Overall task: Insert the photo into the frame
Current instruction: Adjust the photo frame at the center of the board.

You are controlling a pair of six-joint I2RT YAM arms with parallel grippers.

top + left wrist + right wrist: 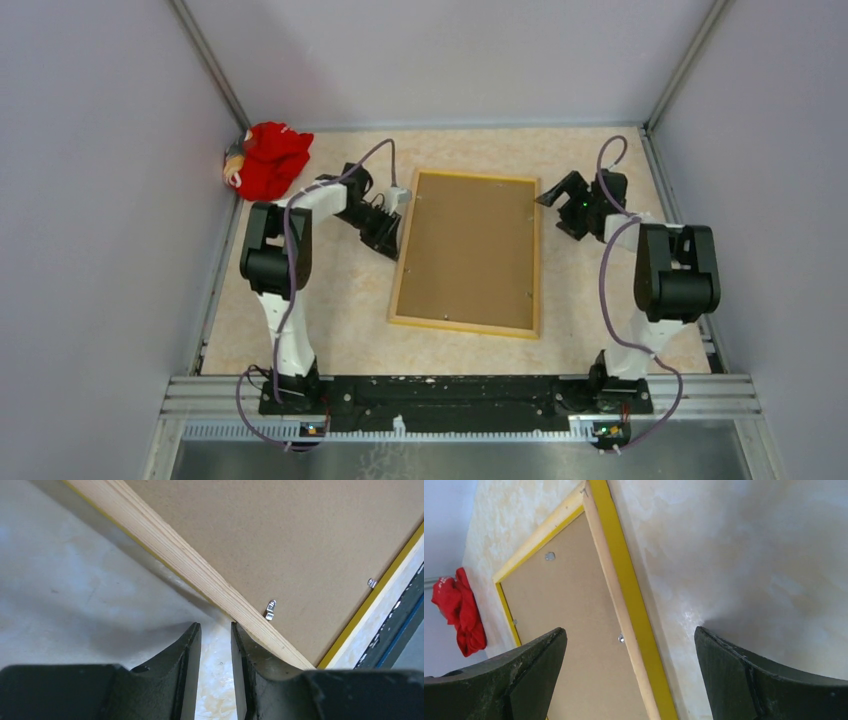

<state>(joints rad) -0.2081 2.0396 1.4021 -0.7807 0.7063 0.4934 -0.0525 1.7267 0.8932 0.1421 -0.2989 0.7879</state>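
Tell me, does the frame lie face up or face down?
Face down. The frame lies flat with its wood-coloured back upward; the brown backing board fills it, and a small metal clip shows at its edge.

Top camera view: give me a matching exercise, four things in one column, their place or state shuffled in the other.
Things:
1. frame
2. red cloth
3. left gripper
4. right gripper

Place or state:
A. jaws wide apart
B. far left corner of the table
C. lying back side up, mid-table
D. jaws slightly apart, beside the frame

Pairs: 1-C, 2-B, 3-D, 4-A
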